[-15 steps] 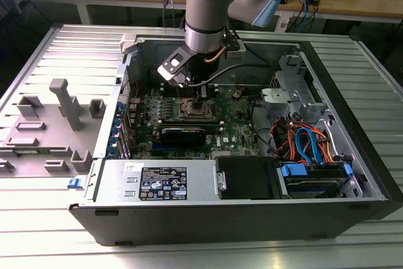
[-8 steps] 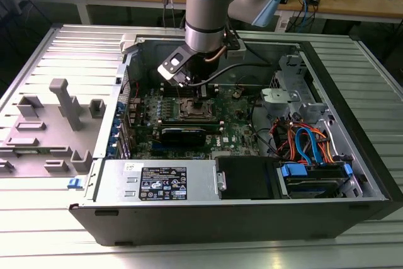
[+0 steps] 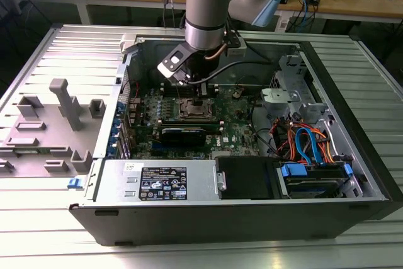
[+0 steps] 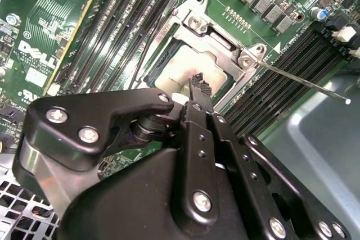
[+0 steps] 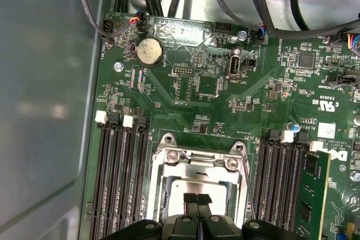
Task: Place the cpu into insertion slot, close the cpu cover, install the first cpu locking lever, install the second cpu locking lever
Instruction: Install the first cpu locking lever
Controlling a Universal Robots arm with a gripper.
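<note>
The cpu (image 4: pixel 179 67) lies flat in the insertion slot (image 3: pixel 192 110) on the green board, its silvery top (image 5: pixel 179 189) showing. The cpu cover (image 5: pixel 197 163), a silver frame (image 4: pixel 220 42), lies down around it, the chip visible through its window. A thin locking lever (image 4: pixel 304 82) sticks out sideways from one socket corner, unlatched; it shows as a rod (image 5: pixel 248 192) beside the frame. My gripper (image 5: pixel 197 199) is shut with nothing between its black fingertips (image 4: pixel 197 82), and hangs just over the chip's top. In the exterior view the gripper (image 3: pixel 200 92) stands right above the socket.
Black memory slots (image 5: pixel 121 167) flank the socket on both sides. A coin battery (image 5: pixel 149 51) and black cables (image 5: pixel 281 21) lie beyond it. The case's power supply (image 3: pixel 164 184) and drive bay with blue and orange cables (image 3: pixel 308 146) sit nearby. A grey fixture (image 3: pixel 60 114) stands at the exterior view's left.
</note>
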